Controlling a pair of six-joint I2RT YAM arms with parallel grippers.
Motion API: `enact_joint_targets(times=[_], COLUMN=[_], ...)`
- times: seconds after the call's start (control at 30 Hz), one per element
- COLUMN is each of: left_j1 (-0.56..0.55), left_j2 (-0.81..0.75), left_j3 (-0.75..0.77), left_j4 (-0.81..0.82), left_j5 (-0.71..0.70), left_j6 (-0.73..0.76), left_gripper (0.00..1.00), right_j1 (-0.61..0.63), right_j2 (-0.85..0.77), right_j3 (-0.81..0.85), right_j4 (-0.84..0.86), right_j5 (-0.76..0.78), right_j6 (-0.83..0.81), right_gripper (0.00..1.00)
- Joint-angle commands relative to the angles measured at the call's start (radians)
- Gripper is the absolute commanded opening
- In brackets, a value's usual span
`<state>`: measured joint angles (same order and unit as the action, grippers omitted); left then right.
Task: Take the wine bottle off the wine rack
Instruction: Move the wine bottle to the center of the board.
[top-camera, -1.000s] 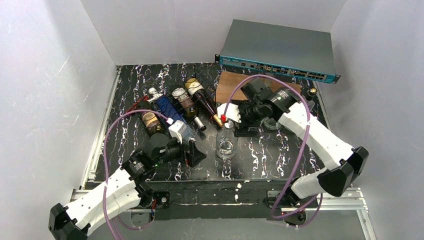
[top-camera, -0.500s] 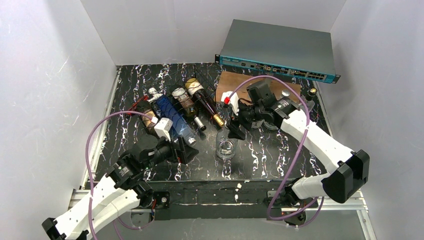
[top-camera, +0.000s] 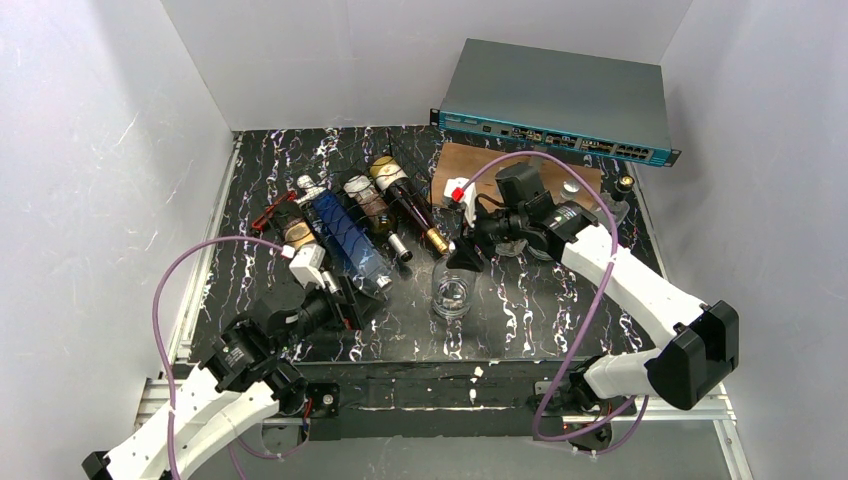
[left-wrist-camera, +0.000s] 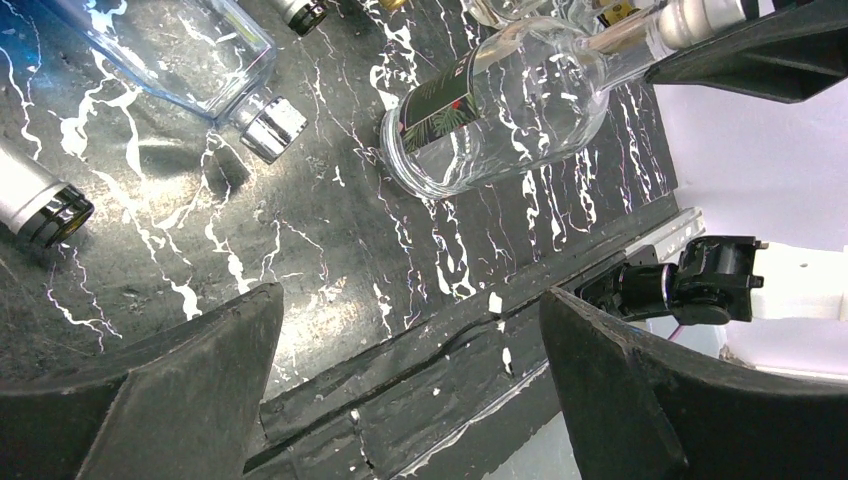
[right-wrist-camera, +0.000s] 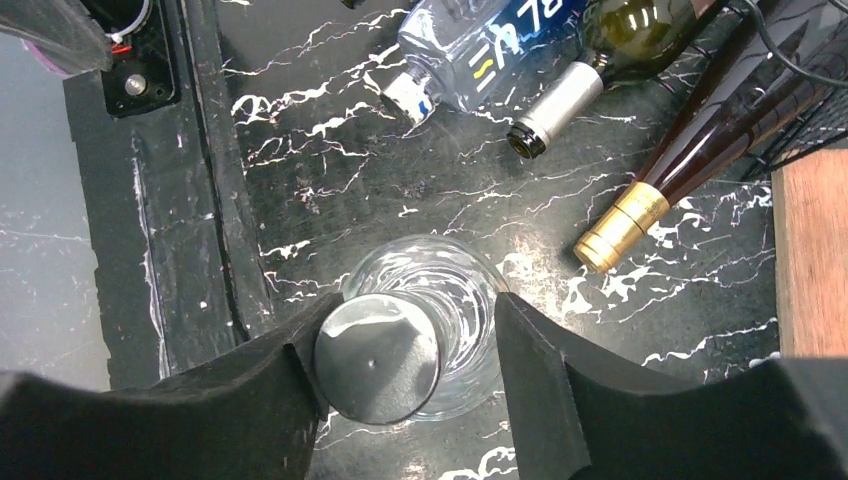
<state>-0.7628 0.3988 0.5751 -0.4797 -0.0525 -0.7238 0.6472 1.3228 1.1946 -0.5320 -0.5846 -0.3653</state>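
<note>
The right claw (top-camera: 462, 257) is seen spread astride the cap (right-wrist-camera: 377, 360) of the upright clear bottle (top-camera: 451, 298), not yet clenched. The left claw (left-wrist-camera: 408, 300) is held released and empty. The wine bottle (top-camera: 410, 205) is seen lying in the rack (right-wrist-camera: 812, 118), at eleven o'clock from the clear bottle.

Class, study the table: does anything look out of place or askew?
A teal-fronted network switch sits askew at the back, odd beside the racked bottles. One clear bottle stands alone, apart from them, its cap between the fingers of the right gripper.
</note>
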Motion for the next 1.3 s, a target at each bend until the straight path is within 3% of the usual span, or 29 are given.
enact_joint_targets(times=[0.0, 0.33, 0.43, 1.27], left_j1=[-0.004, -0.005, -0.005, -0.005], left_j2=[-0.025, -0.069, -0.080, -0.134], left_j3=[-0.016, -0.017, -0.014, 0.000], left_j4=[-0.038, -0.076, -0.087, -0.130], left_j5=[-0.035, -0.045, -0.049, -0.068], left_j6=[-0.030, -0.039, -0.039, -0.041], left_gripper=[0.99, 0.99, 0.99, 0.99], right_j1=[-0.006, -0.015, -0.024, -0.050], right_j2=[-0.028, -0.040, -0.041, 0.091], right_j3=[-0.007, 0.059, 0.100, 0.241], right_j4=[0.056, 0.006, -0.004, 0.146], right_j5=[-0.020, 0.013, 0.057, 0.310], right_j6=[-0.010, -0.077, -0.090, -0.072], right_gripper=[0.59, 0.12, 0.04, 0.01])
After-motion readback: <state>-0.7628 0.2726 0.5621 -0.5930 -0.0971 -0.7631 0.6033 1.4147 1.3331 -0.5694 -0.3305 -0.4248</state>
